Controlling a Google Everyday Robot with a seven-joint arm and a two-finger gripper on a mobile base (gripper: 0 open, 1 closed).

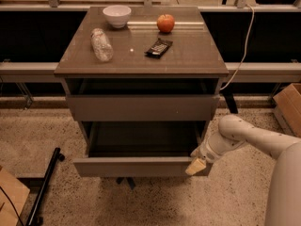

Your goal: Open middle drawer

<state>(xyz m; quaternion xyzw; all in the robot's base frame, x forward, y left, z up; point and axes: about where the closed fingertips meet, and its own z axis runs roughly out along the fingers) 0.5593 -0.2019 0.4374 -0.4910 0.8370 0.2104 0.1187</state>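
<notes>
Middle drawer (136,166) pulled out from the cabinet (188,51) front, gripper (196,165) at its right front corner, spread open, apple (165,23), bowl (117,15) atop cabinet

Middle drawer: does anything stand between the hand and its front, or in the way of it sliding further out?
Nothing visible does. The hand is at the right end of the middle drawer front, which is already pulled out. The black pole on the floor lies off to the left of its path.
</notes>
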